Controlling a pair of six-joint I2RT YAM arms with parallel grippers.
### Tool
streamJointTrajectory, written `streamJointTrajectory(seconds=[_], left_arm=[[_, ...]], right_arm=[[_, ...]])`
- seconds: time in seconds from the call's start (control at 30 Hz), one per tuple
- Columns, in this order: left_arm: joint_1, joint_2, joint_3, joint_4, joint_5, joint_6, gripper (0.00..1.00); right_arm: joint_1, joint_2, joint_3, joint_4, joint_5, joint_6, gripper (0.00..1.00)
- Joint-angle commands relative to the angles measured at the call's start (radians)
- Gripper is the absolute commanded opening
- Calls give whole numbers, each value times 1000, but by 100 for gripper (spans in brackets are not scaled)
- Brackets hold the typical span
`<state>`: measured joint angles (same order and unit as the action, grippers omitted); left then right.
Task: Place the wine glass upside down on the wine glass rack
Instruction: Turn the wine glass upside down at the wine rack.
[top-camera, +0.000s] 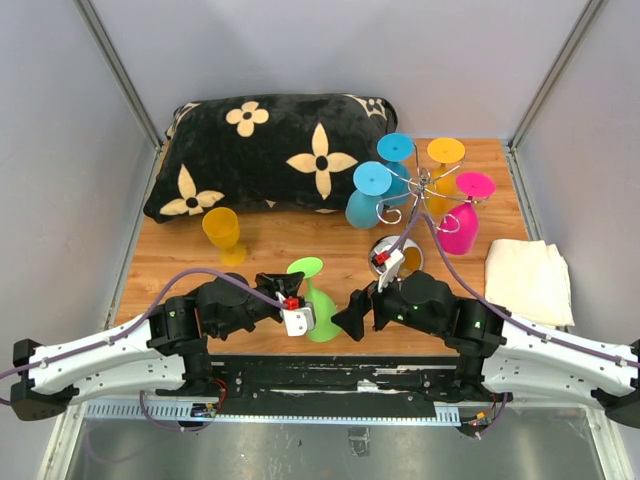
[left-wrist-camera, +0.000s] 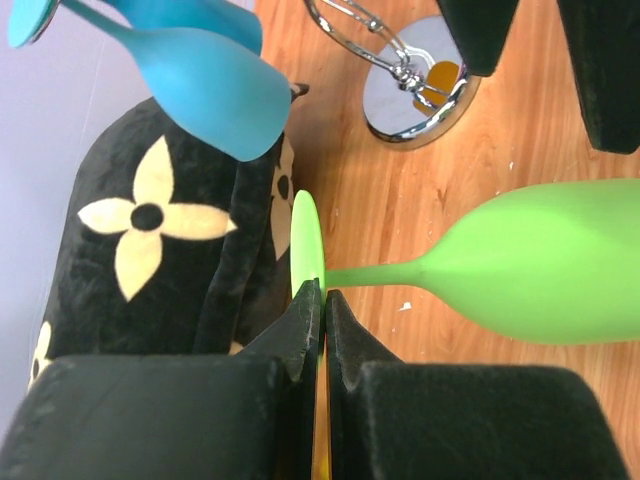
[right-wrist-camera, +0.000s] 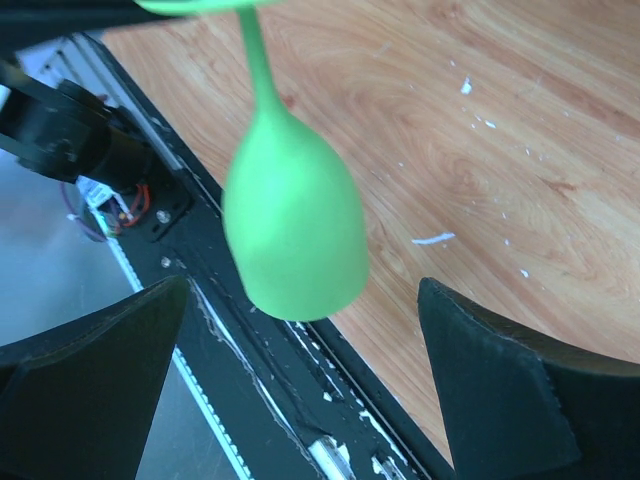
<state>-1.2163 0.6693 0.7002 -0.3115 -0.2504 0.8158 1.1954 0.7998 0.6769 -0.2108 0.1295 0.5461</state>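
**Status:** task unfinished. The wine glass (top-camera: 312, 300) is green, held inverted with its foot uppermost, at lower centre of the top view. It is not yet on the wine glass rack (top-camera: 425, 185), which stands well apart at upper right. Judged left to do: carry it to the rack, seat the foot on a free scroll arm, release.

1. Yellow glass (top-camera: 222, 230): on the worktop (top-camera: 290, 235), left of centre, untouched.
2. Left gripper (top-camera: 291, 300): clamped on the rim of the green foot disc. The left wrist view shows the disc edge pinched between both fingers (left-wrist-camera: 295, 335), stem and bowl running off to the right.
3. Right gripper (top-camera: 362, 312): spread wide, holding nothing. The right wrist view shows the bowl hanging between its 2 fingers, clear of both.
4. Rack: 4 glasses hang foot-up, 2 blue, 1 orange, 1 pink.
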Motion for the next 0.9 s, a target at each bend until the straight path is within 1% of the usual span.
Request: streamJointTrajectory(seconds=[0.0,0.3,0.53,0.67,0.87], left_arm=[[-9,30,32,92,74,33,0],[-18,37,21,178,198,51,0],[-21,82,40,196,216,62,0],[-22,90,37,210,211,66,0],[-22,85,32,223,212,69,1]], right_arm=[[-1,-56,-27,92,-43,-19,98],[1,-50,-109,279,-65,-45,85],[2,-45,-173,426,-78,-28,75],[1,-39,-180,426,-44,-25,67],[2,-33,-201,477,-9,-20,54]])
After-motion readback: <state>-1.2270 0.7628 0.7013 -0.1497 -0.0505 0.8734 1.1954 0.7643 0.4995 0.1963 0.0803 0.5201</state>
